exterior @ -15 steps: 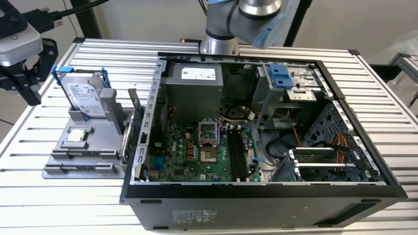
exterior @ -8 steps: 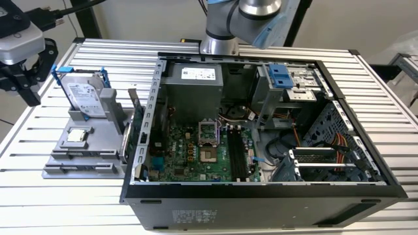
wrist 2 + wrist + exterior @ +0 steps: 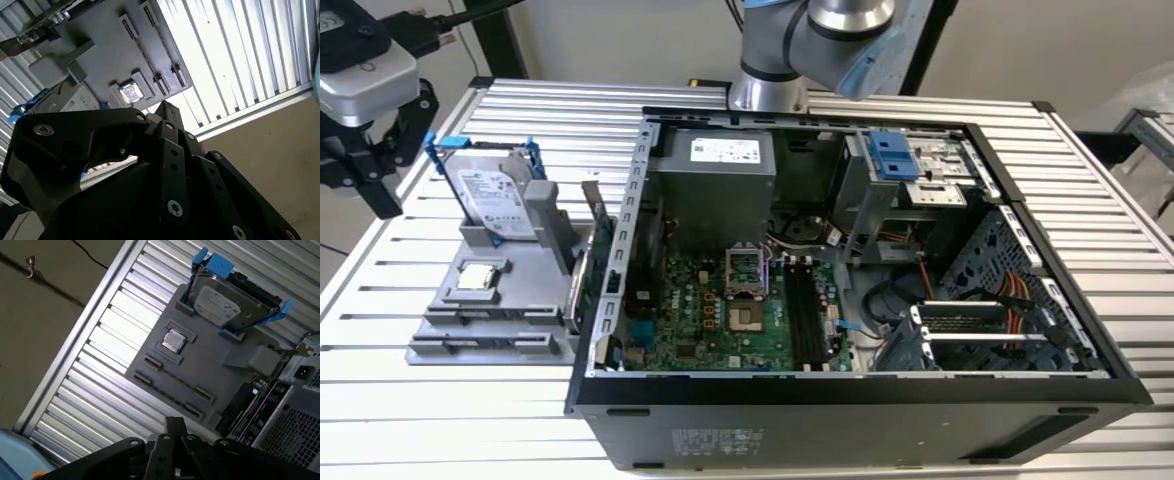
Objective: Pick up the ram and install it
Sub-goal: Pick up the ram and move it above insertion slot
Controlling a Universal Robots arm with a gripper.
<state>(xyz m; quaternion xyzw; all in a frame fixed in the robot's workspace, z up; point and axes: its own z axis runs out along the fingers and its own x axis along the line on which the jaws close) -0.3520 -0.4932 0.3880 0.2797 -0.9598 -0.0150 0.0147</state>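
Note:
The ram (image 3: 239, 402) looks to be the thin sticks in the two long, narrow slots at the front of the grey holder (image 3: 210, 372), beside the open computer case (image 3: 854, 390). In the exterior view the ram (image 3: 583, 285) sits on the front part of the holder. My gripper (image 3: 175, 421) hovers high above the table, off the holder's far side from the case. Its black fingers (image 3: 164, 106) meet at the tips, shut, with nothing seen between them. The motherboard's black memory slots (image 3: 803, 315) lie inside the case.
On the holder stand a silver hard drive in a blue frame (image 3: 491, 195) and a small square silver chip (image 3: 478, 277). The slatted metal table (image 3: 454, 400) carries everything. My gripper with its wrist camera hovers at the exterior view's left. The arm's base (image 3: 767, 60) rises behind the case.

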